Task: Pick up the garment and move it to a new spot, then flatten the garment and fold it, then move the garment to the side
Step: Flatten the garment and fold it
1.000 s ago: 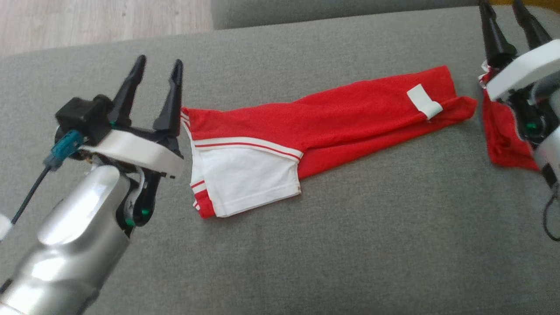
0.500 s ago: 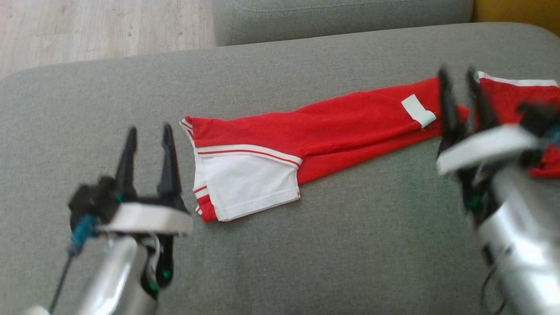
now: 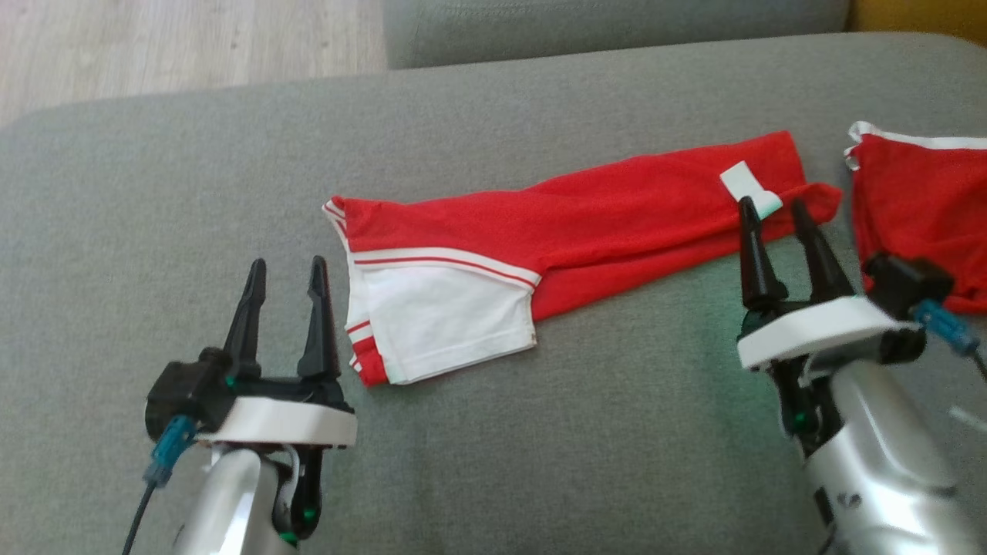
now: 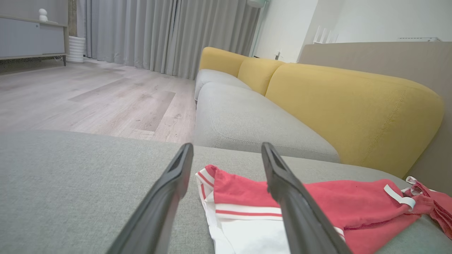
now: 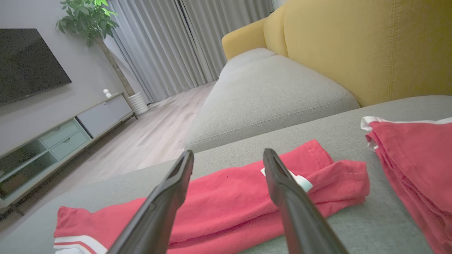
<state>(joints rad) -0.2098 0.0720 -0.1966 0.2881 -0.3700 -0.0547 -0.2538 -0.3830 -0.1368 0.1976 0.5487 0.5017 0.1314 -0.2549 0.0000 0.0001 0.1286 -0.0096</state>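
the garment (image 3: 540,231) is a thin red knit with a white panel (image 3: 439,316) and red-and-white stripes at its left end. it lies in a long folded band across the grey sofa cushion (image 3: 540,447), running from left of the middle out to the right and slanting a little toward the far side. a small white tag (image 3: 744,183) sits near its right end.

it looks light, soft and limp, so it should sag and lose its shape wherever it is not supported. the layers may also slide apart if only the top one is caught. nothing about it seems fragile or slippery. the sensible holds are the two ends at once: the striped hem corner on the left and the doubled red edge by the tag on the right, each pinched through all layers.

a second red cloth (image 3: 917,208) lies apart on the far right and should not be caught up with it.

the left gripper (image 3: 287,264) is just left of the white end, on the near side, with its fingers parted and nothing between them. the right gripper (image 3: 771,203) is parted about as wide and also empty. its tips sit at the near edge of the right end beside the tag, and i cannot tell whether they brush the cloth.
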